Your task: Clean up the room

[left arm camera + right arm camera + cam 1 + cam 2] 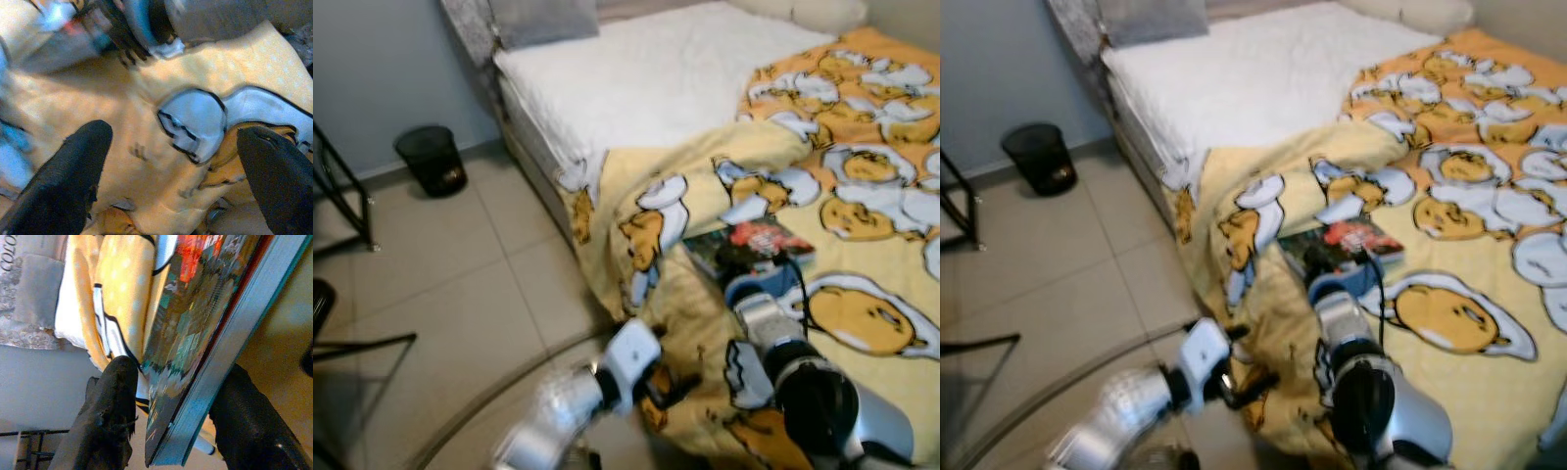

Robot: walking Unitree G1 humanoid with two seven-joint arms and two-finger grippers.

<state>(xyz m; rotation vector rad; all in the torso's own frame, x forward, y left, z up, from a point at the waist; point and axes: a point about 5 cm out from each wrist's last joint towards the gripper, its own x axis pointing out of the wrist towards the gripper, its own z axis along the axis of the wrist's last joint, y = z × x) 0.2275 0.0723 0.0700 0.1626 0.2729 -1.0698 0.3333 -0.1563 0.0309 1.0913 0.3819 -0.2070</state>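
Book [756, 245] being gripped above the bed [656, 78] by the right gripper [171, 416].

Its fingers [110, 406] are set on either side of the book's lower edge and appear to pinch it; the book is held above the yellow blanket [862, 225] near the bed's edge. The left gripper [171, 166] is held low by the blanket's hanging fold, fingers spread wide with nothing between them. Little tidying is judged done: the blanket is rumpled and pulled half off the white sheet, and the book is lifted but not yet put away. A bin [431, 159] is seen on the floor by the wall.
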